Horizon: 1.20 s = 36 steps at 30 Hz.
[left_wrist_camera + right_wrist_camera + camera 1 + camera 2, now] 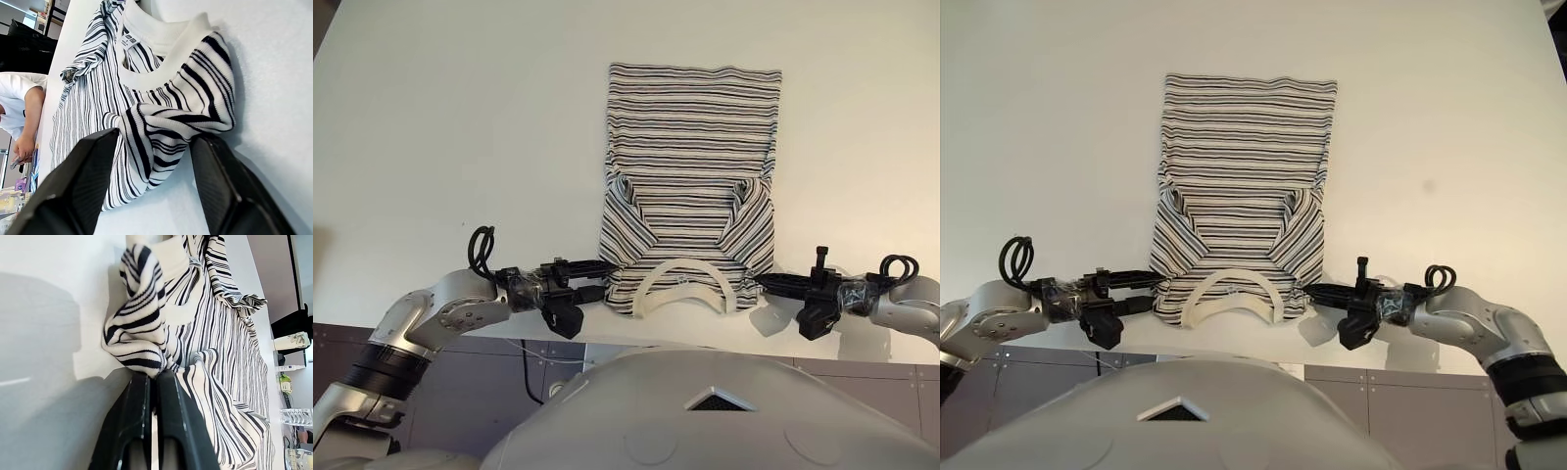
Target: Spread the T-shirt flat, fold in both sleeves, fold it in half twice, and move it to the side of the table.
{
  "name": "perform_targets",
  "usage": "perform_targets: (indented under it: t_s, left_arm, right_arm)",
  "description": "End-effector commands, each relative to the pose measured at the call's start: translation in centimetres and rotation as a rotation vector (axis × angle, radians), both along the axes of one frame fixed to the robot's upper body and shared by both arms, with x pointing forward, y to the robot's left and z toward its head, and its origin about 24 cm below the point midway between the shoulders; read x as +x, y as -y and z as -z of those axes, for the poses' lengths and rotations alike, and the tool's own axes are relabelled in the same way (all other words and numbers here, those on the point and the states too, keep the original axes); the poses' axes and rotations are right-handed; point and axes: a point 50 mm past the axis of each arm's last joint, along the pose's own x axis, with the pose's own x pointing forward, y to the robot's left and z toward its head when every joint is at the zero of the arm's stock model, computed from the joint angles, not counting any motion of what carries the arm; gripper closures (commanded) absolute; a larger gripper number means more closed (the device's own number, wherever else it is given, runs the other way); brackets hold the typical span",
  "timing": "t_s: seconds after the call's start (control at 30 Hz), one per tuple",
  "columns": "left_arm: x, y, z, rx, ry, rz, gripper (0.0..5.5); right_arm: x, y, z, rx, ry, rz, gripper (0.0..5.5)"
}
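The striped T-shirt lay flat on the white table, sleeves folded in, its white collar at the near edge, shoulder corners bunched.

Past the edge of the table, from my right wrist I saw a white bottle, a small green thing near it and a clear ridged container. Below the near edge were grey floor panels and a thin dark cable.
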Motion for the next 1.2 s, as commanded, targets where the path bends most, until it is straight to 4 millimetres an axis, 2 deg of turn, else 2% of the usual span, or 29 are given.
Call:
perform_targets:
  t_s: [0.03,0.27,0.4,0.5,0.6,0.73,0.8,0.83,0.87,0.97,1.07,1.13,1.2]
  left_arm:
    - [-2.4,-2.0,3.5,0.257,-0.15,0.045,3.46]
    - [-3.0,-1.6,3.5,0.217,-0.178,0.017,4.7]
    - [-3.7,-2.1,3.7,0.194,-0.201,-0.003,5.1]
    - [-4.3,-2.4,3.1,0.15,-0.256,-0.026,5.35]
    - [-5.6,-2.5,2.3,0.125,-0.405,-0.093,5.39]
    - [-7.4,-0.9,0.5,0.012,-0.687,-0.225,5.39]
    - [-7.3,-0.5,-0.3,-0.063,-0.82,-0.305,5.39]
    - [-6.7,-0.4,-0.9,-0.112,-0.878,-0.345,5.39]
    - [-5.1,-0.4,-1.8,-0.181,-0.897,-0.395,5.39]
    - [2.3,-0.6,-4.0,-0.426,-0.793,-0.577,5.39]
    - [8.9,-0.6,-4.8,-0.552,-0.658,-0.726,5.39]
    - [11.6,-0.2,-4.5,-0.563,-0.605,-0.761,5.39]
    - [13.5,0.1,-4.0,-0.553,-0.564,-0.755,5.39]
  right_arm:
    - [-0.2,0.1,0.6,-0.042,-0.028,0.004,5.4]
    - [-0.1,0.0,0.2,-0.028,-0.023,-0.012,5.4]
    - [-0.3,0.1,0.1,-0.02,-0.025,-0.018,5.4]
    - [-1.3,0.3,0.2,-0.024,-0.083,-0.007,5.4]
    - [-2.9,1.1,0.5,-0.076,-0.282,0.098,5.4]
    - [-4.9,1.0,-1.5,-0.026,-0.707,0.229,5.4]
    - [-5.0,0.6,-2.8,0.019,-0.876,0.244,5.4]
    - [-4.1,0.3,-3.4,0.073,-0.919,0.281,5.4]
    - [-2.1,0.0,-3.9,0.149,-0.909,0.353,5.4]
    - [5.5,-0.3,-5.7,0.399,-0.774,0.591,5.4]
    - [11.2,-0.3,-6.8,0.476,-0.618,0.723,5.4]
    - [13.7,-0.6,-6.7,0.466,-0.532,0.786,5.4]
    - [15.5,-0.7,-6.2,0.438,-0.444,0.847,5.4]
